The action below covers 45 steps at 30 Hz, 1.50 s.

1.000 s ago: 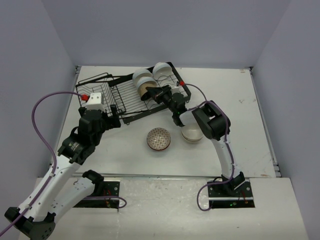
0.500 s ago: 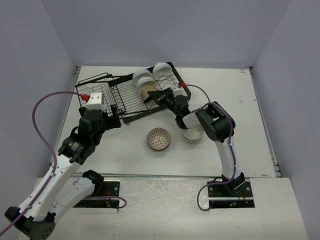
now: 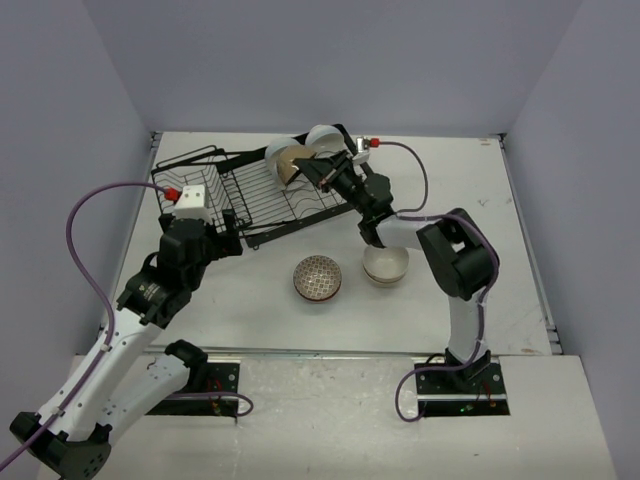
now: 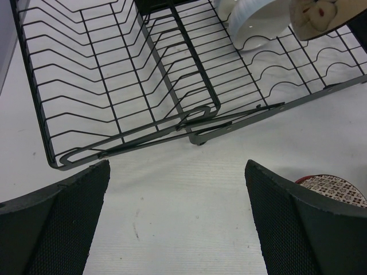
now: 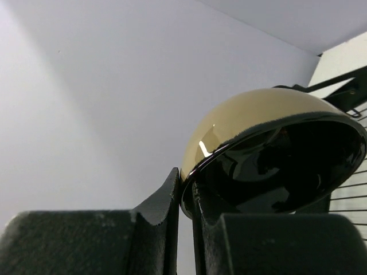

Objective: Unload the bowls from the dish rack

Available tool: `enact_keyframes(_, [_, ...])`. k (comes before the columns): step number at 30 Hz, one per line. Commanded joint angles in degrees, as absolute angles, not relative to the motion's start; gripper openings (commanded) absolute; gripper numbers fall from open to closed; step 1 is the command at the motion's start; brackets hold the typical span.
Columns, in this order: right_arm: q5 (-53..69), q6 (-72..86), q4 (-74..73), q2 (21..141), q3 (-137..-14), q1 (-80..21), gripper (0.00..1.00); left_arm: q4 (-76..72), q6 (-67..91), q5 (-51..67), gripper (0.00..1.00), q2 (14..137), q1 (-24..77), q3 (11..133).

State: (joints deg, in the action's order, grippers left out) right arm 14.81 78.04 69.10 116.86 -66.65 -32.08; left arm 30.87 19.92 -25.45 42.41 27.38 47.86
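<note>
Top external view: the right claw [image 3: 318,171] is pinched shut on the rim of a tan bowl [image 3: 291,162], holding it over the far end of the black dish rack [image 3: 262,205]. Two white bowls [image 3: 322,138] sit in the rack just beside it. On the surface [image 3: 500,250], a patterned bowl [image 3: 318,277] and a pale bowl [image 3: 385,265] stand near each other in front of the rack. The left claw [image 3: 232,238] hovers at the rack's near edge.

Left wrist view: the left claw [image 4: 176,172] gapes wide and holds nothing. It is above bare surface [image 4: 172,217], with the rack's near corner [image 4: 195,123] just ahead.

Right wrist view: both fingers [image 5: 152,226] clamp the tilted tan bowl [image 5: 252,114] by its rim, its glossy dark inside facing the camera.
</note>
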Motion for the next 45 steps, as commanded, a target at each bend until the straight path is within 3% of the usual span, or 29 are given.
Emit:
enact_keyframes(1, [18.5, 74.4, 79.8, 107.3, -66.2, -31.6, 0.0, 28.5, 18.8, -24.8, 1.0, 42.5, 26.7, 47.3])
enact_keyframes(3, [19.9, 70.2, 75.8, 102.9, -64.0, -31.5, 0.0, 28.6, 18.8, -24.9, 1.0, 42.4, 26.7, 47.3])
enact_keyframes(6, [21.7, 57.0, 54.6, 89.8, -63.2, -31.5, 0.0, 28.7, 18.8, -25.0, 1.0, 42.3, 26.7, 47.4])
enact_keyframes(7, [18.3, 52.3, 33.4, 86.0, -64.7, -31.7, 0.0, 28.7, 18.8, -25.3, 1.0, 42.1, 26.7, 47.4])
enact_keyframes(10, [6.1, 32.2, -8.8, 77.2, -77.4, -34.8, 0.0, 28.8, 18.9, -25.5, 1.0, 41.7, 26.7, 47.5])
enact_keyframes(12, [-2.0, 26.7, -29.2, 75.6, -84.0, -35.0, 0.0, 28.8, 18.9, -25.4, 1.0, 41.7, 26.7, 47.5])
enact_keyframes(17, [-13.1, 23.0, -57.2, 76.4, -89.5, -35.2, 0.0, 29.0, 18.9, -25.3, 1.0, 41.4, 26.5, 47.7])
enact_keyframes(27, [-22.5, 22.9, -71.5, 80.7, -87.4, -42.4, 0.0, 28.9, 19.0, -24.5, 1.0, 40.9, 26.5, 47.2])
enact_keyframes(45, [-26.3, 21.0, -65.7, 95.4, -87.0, -46.8, 0.0, 28.6, 18.9, -23.1, 1.0, 40.3, 26.5, 47.0])
